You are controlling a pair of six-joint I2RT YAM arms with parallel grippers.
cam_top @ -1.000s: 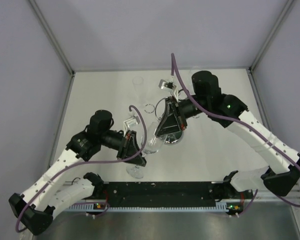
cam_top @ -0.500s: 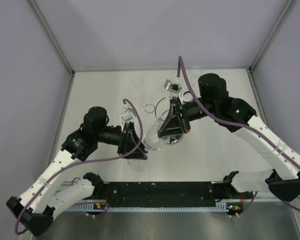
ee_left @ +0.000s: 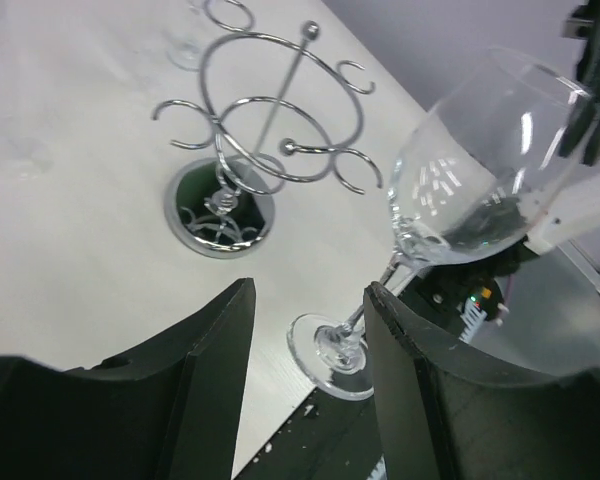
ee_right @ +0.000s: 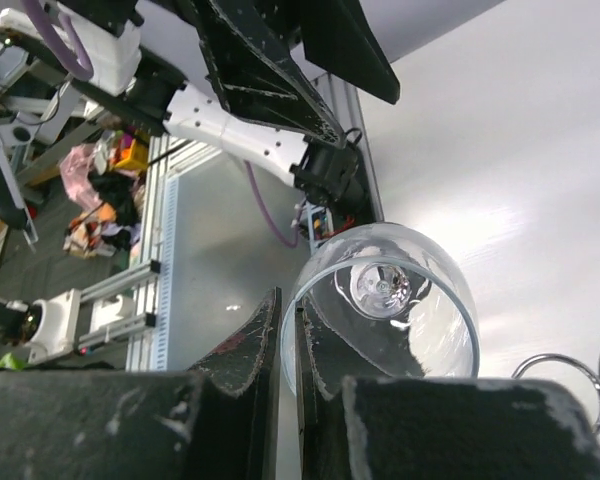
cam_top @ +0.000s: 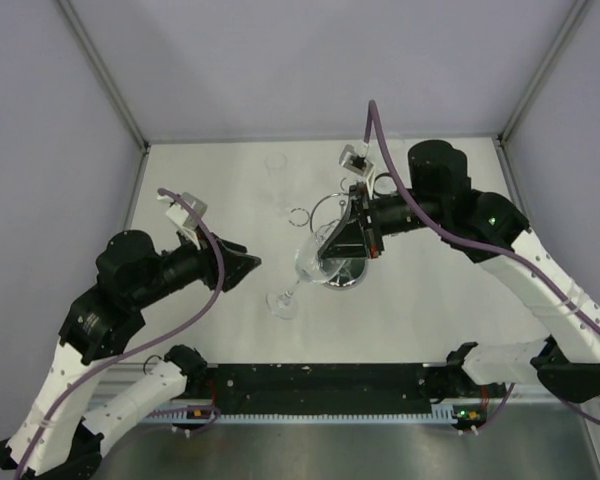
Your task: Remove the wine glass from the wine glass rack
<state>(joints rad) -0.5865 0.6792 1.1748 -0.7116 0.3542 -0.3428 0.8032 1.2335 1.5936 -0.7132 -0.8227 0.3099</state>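
Glass: the wine glass (cam_top: pixel 302 272) is off the rack (cam_top: pixel 340 262), tilted, its bowl toward 1 o'clock and its foot toward 7 o'clock, just beside the rack's mirrored base in the top view.
Foot: it is held well above the table (cam_top: pixel 430 300) at the near side; it does not touch.
Right gripper (cam_top: pixel 332 248): its fingers are clamped on the bowl's rim, one inside and one outside, as the right wrist view shows (ee_right: pixel 285 345).
Left gripper (cam_top: pixel 248 263): jaws apart and holding nothing, at 9 o'clock of the glass, with the stem showing between the fingers in the left wrist view (ee_left: pixel 305 370).
Step in hand: judged to be carrying the glass clear of the rack and standing it on its foot.
How to do it well: the right arm should swing the bowl up over the foot slowly, since a rim pinch on thin glass can slip or crack.
Risk: the rack's wire loops lie close by at 1 o'clock, so the bowl should move toward 7 o'clock, away from them.
Release: it should open only once the foot sits flat.
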